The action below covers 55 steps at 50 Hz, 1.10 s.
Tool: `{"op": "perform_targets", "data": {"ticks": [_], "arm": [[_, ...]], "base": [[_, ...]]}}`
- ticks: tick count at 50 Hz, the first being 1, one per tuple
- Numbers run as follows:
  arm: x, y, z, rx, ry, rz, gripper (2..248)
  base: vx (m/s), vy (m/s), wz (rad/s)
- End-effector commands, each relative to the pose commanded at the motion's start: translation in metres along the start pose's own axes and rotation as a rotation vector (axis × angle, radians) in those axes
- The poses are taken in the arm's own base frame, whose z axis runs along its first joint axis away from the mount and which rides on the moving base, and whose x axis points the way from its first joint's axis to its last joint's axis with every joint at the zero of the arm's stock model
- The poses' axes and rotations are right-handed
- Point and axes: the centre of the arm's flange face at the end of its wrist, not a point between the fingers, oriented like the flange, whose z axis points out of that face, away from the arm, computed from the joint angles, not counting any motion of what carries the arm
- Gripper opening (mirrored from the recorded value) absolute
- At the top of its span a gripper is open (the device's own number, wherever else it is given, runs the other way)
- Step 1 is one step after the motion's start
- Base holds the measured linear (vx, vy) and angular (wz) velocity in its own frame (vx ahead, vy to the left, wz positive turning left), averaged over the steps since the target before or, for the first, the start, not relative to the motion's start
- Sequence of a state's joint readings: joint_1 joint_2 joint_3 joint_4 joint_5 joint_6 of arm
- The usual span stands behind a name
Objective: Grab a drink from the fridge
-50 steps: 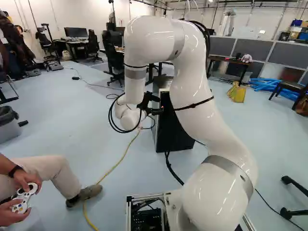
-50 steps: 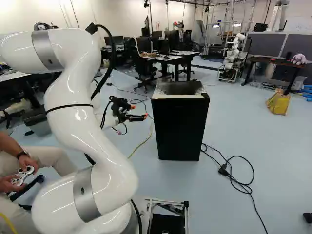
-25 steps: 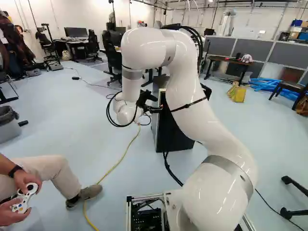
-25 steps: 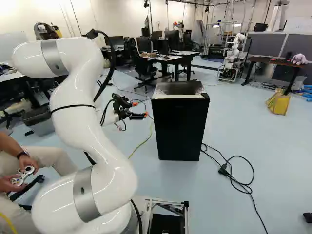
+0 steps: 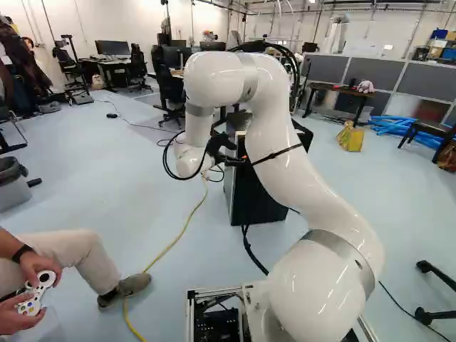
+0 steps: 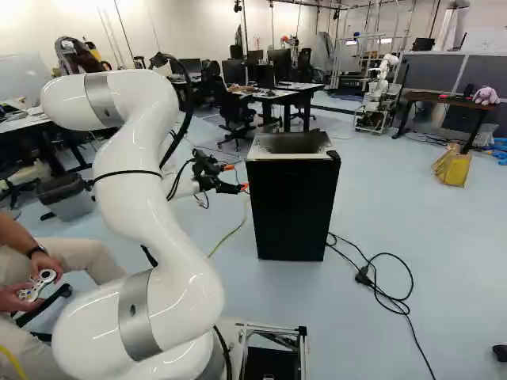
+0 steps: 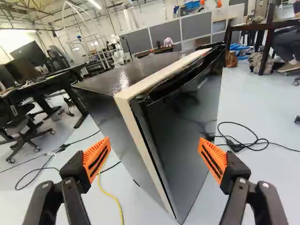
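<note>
In the right base view my gripper (image 6: 238,177) is at the left side of the black fridge (image 6: 291,210), one fingertip close to its edge. The gripper (image 5: 239,151) shows at the fridge's left in the left base view, partly behind the arm. From the wrist, the gripper (image 7: 154,158) stands wide open with nothing held. Beyond its orange pads is the fridge (image 7: 180,126), its near corner and pale frame between the two fingers. The dark door appears shut. I see no drink.
Black cables (image 6: 388,297) lie on the floor right of the fridge. A yellow cable (image 5: 174,239) runs left of it. Chairs and desks (image 6: 277,95) stand behind; another robot (image 6: 376,95) is farther back. A seated person with a controller (image 5: 32,292) is at the left.
In the right base view the gripper has moved right, closer to the fridge's left edge, and slightly up. My arm's upper bend has come lower and shifted right there. Fridge and base stay put.
</note>
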State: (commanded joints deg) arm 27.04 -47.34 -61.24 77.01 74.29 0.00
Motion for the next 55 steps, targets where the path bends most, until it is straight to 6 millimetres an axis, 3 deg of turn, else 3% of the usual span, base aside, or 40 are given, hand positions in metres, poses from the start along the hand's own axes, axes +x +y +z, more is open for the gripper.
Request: {"op": "perform_targets", "data": {"ticks": [38,55], "arm": [[0.006,0.000,0.030,-0.055,0.017,0.031,247],[0.007,0.002,0.034,-0.062,0.019,0.023,247]], "base": [[0.000,0.000,0.000],[0.000,0.000,0.000]]}}
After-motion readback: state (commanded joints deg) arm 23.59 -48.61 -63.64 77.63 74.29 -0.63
